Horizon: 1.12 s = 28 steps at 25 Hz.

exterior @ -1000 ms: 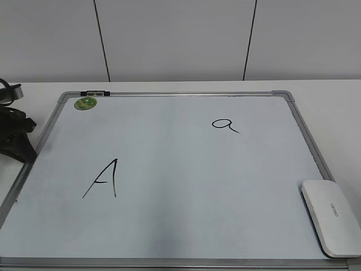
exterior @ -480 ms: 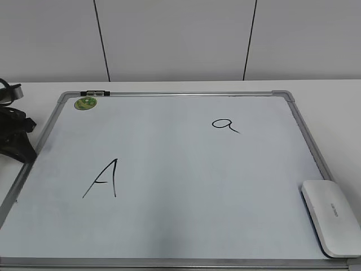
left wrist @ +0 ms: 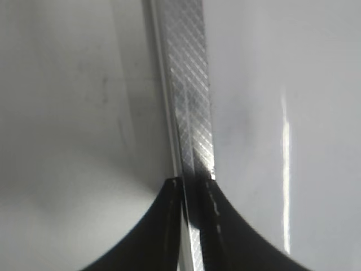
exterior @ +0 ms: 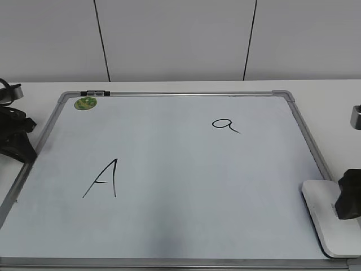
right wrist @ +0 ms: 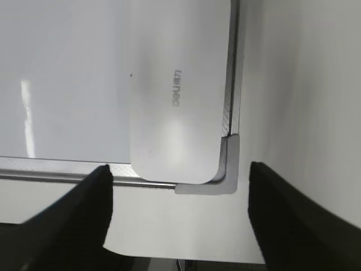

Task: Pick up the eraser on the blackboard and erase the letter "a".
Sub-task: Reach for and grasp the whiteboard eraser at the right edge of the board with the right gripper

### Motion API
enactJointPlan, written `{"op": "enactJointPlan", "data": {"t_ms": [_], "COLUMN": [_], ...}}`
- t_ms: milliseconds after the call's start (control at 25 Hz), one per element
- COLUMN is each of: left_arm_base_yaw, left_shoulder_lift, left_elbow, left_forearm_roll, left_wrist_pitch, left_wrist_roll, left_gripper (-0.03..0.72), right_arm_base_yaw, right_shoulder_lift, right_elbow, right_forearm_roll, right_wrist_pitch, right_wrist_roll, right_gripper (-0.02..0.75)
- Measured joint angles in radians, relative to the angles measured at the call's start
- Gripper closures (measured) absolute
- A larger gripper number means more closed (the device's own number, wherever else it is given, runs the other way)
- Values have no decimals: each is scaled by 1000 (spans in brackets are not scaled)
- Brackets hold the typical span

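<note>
1. The blackboard [exterior: 169,169], a white board in a grey metal frame, lies flat on the table; two marker letters are written on it, well apart.
2. The letter "a" [exterior: 224,125] sits in the upper right part of the board, unerased. The capital "A" [exterior: 104,179] lies lower left and is not the target.
3. The eraser [exterior: 321,217] rests flat in the board's lower right corner, overlapping the frame. In the right wrist view the eraser [right wrist: 177,90] has its printed top face upward and its short end against the grey corner cap [right wrist: 223,169]. Lying this way, its narrow width is presented for a grasp across the sides.
4. The right gripper [right wrist: 177,220] has its jaws spread wide, wider than the eraser, and holds nothing. Its fingers [right wrist: 73,214] frame the eraser's near end from above, an alignment that suits a descent to straddle the block. In the exterior view the right gripper [exterior: 350,195] overlaps the eraser's right edge.
5. The left gripper [left wrist: 192,192] is parked at the board's left frame rail [left wrist: 189,84]; its fingertips are nearly together with only a thin gap, gripping nothing. It stays clear of the working area.
6. A green magnet [exterior: 86,103] sits near the upper left corner, uninvolved.
7. Judged stage: pre-grasp; erasing not yet begun.
</note>
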Motion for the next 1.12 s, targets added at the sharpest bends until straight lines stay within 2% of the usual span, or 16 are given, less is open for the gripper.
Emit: {"op": "enactJointPlan", "data": {"t_ms": [120, 280, 600, 1120], "left_arm_base_yaw": [0, 0, 0, 0], "left_shoulder_lift": [0, 0, 0, 0], "left_elbow": [0, 0, 0, 0], "left_forearm_roll": [0, 0, 0, 0], "left_wrist_pitch": [0, 0, 0, 2], "left_wrist_roll": [0, 0, 0, 0], "left_gripper": [638, 638, 638, 636], "right_arm_base_yaw": [0, 0, 0, 0], "right_shoulder_lift": [61, 129, 265, 355], "right_elbow": [-2, -16, -98, -104], "right_forearm_roll": [0, 2, 4, 10], "right_wrist_pitch": [-46, -86, -100, -98], "right_wrist_roll": [0, -8, -12, -14], "right_gripper": [89, 69, 69, 85]}}
